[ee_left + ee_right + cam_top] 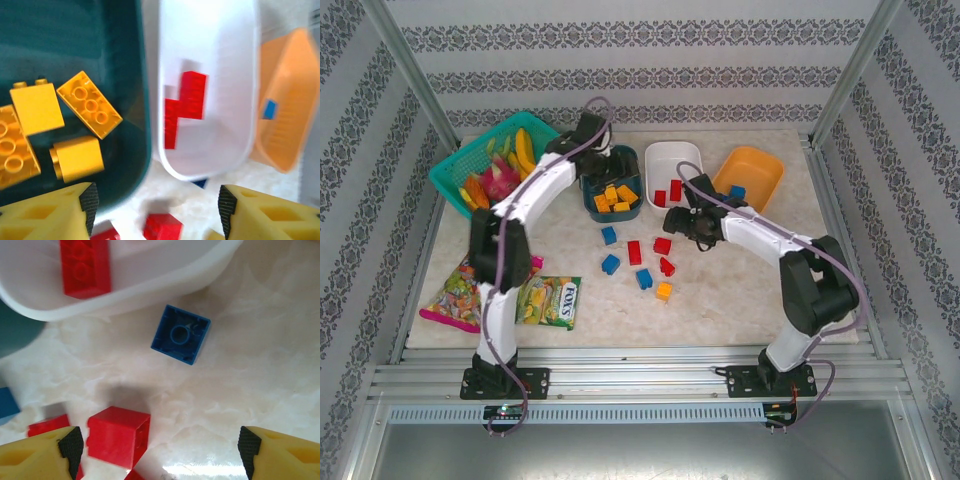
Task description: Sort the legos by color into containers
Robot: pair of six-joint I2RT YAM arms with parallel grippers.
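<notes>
Roughly half of the legos [634,252] look sorted, by my reckoning. At the far side of the table [770,290], the dark teal tub [628,160] holds a cluster of orange-yellow bricks [615,197], four of them plain in the left wrist view. The white tub [672,158] just to its right holds two red bricks [668,192]. The orange tub [760,165], further right, holds a single blue brick [737,191]. Each colour has its own container, and nothing in them looks misplaced.

What is left lies on the near side of the tubs. Seven pieces sit loose on the tabletop: three loose blue bricks [611,264], three loose red bricks [662,245] and one loose orange-yellow brick [664,291], nearest of all. The right wrist view also shows an upturned blue brick [181,335], hollow side up, just beside the white tub's rim. I cannot tell whether it is one of those seven.

The left gripper [155,205] hangs over the near ends of the dark teal and white tubs, its fingers parted with nothing between them. The right gripper [160,445] hovers above the loose group, jaws wide and empty, with a red piece [120,435] on the table just beside its left finger. That piece, or the upturned blue one, seems the handiest next pick for it.
</notes>
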